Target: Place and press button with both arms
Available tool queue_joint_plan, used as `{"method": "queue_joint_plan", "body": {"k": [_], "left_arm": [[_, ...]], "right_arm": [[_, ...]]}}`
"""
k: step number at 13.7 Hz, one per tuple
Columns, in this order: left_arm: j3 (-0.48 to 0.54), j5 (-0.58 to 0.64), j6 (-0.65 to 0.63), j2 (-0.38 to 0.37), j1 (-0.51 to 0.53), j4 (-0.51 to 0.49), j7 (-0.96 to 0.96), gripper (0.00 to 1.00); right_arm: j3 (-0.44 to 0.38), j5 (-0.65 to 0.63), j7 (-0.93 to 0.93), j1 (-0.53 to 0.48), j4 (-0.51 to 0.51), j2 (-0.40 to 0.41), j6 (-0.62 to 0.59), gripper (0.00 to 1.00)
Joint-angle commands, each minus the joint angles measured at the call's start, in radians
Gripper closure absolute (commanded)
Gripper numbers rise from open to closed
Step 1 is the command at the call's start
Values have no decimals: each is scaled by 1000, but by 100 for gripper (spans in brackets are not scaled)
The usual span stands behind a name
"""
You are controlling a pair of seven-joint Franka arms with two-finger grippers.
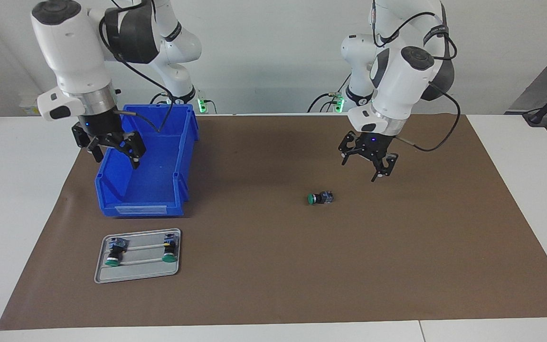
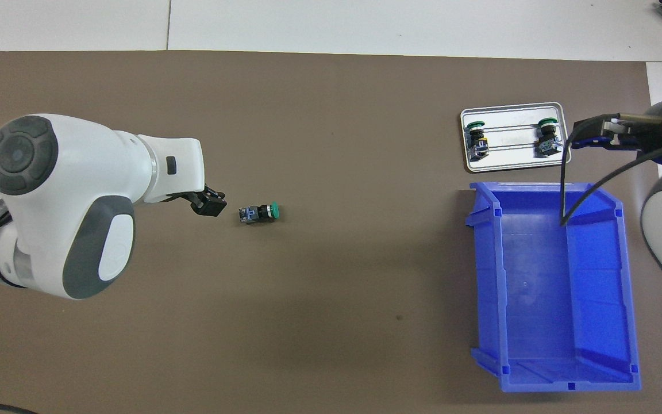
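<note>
A green-capped button lies on its side on the brown mat, cap pointing toward the right arm's end. My left gripper hangs open above the mat beside the button, toward the left arm's end, and touches nothing. My right gripper is open and empty in the air over the outer rim of the blue bin, close to the tray.
A grey metal tray sits farther from the robots than the bin and carries two more green buttons. The right arm's cable loops in the air above the bin.
</note>
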Motion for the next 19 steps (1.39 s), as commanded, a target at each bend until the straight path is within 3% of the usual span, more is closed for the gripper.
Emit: {"method": "queue_joint_plan", "body": {"k": [1, 3, 6, 10, 15, 19], "left_arm": [[18, -13, 118, -15, -101, -98, 108, 0], [16, -13, 181, -15, -121, -150, 132, 0], [18, -13, 186, 4, -149, -160, 243, 7], [19, -12, 230, 99, -215, -169, 263, 8], [24, -4, 336, 204, -201, -172, 344, 8], [24, -2, 341, 212, -168, -149, 387, 9]], "right_arm": [[-1, 22, -47, -18, 30, -44, -97, 0], [1, 29, -51, -28, 78, -52, -202, 0], [1, 29, -99, -27, 50, -64, -261, 0], [2, 28, -217, -19, 49, -55, -244, 0], [4, 63, -226, -25, 27, -64, -252, 0], [2, 58, -226, -25, 20, -67, -260, 0]]}}
